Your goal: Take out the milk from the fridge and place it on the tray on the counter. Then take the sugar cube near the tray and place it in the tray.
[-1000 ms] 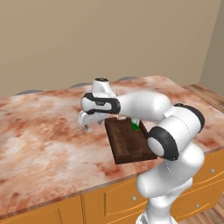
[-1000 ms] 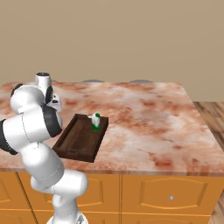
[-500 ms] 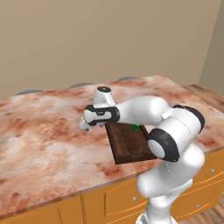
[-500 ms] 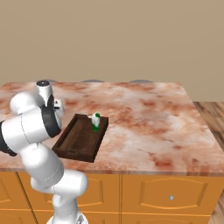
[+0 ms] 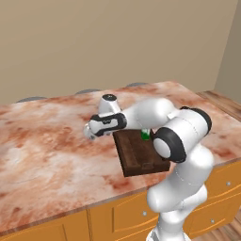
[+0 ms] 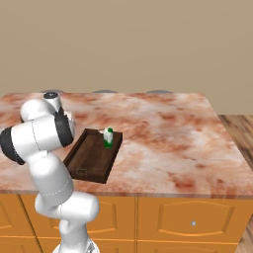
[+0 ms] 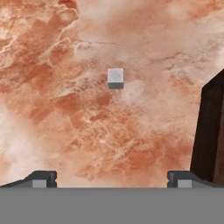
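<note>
Landmark: the tray (image 6: 92, 159), a shallow dark brown wooden tray with a low rim, lying on the tabletop (image 6: 163, 133) near its front edge; every place below is given from it.
Tabletop: reddish-brown and cream marbled stone over orange wooden cabinets (image 6: 188, 220).
Milk: the small white carton (image 6: 107, 138) with green lower part and green cap stands upright inside the tray, at its far end, close to the rim away from the arm. In the left base view a bit of its green (image 5: 146, 135) shows behind the arm's forearm.
Sugar cube: the tiny white cube (image 7: 115, 77) lies on the bare stone outside the tray, near its side but apart from it. In the hand view the tray's dark wall (image 7: 211, 131) rises at the right edge and the cube lies up and to the left of it, with open stone between.
Gripper: seen in the left base view, the gripper (image 5: 89, 133) hangs low over the tabletop just beyond the tray's left side, pointing down. In the hand view its two dark fingertips (image 7: 42, 179) stand far apart at the lower corners, jaws spread wide with nothing between them; the cube lies ahead of them, roughly midway across the gap, and not touched.
Arm: the white arm reaches across above the tray from the robot's base at the tabletop's front edge.
</note>
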Robot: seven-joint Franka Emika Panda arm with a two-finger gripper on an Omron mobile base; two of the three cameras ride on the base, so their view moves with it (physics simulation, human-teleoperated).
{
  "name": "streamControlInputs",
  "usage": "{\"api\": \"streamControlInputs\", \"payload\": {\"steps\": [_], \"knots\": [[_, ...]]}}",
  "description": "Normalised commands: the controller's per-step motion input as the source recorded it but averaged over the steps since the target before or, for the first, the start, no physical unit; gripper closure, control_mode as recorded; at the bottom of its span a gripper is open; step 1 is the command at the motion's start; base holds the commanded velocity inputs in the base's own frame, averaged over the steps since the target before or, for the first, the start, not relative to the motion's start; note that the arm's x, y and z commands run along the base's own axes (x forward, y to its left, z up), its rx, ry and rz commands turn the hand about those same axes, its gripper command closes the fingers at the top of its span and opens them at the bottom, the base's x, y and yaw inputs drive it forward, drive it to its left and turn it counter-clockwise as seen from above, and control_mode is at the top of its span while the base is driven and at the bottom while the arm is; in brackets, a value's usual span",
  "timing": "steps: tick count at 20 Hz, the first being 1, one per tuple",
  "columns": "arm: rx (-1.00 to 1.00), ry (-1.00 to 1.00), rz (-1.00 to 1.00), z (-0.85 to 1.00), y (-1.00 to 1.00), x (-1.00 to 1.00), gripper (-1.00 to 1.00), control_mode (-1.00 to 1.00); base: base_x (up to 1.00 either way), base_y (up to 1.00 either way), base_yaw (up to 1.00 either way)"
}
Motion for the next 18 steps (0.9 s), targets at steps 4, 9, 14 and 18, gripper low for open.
{"api": "streamControlInputs", "payload": {"steps": [4,9,14,18], "knots": [[-0.07,0.00,-0.16,-0.16,0.28,0.19,-1.00,-1.00,0.00,0.00,0.00],[-0.06,0.00,-0.15,-0.20,0.11,0.24,-1.00,-1.00,0.00,0.00,0.00],[0.00,0.00,-0.08,-0.02,0.00,0.17,-1.00,-1.00,0.00,0.00,0.00],[0.01,0.00,-0.02,-0.03,-0.01,0.16,-1.00,-1.00,0.00,0.00,0.00]]}}
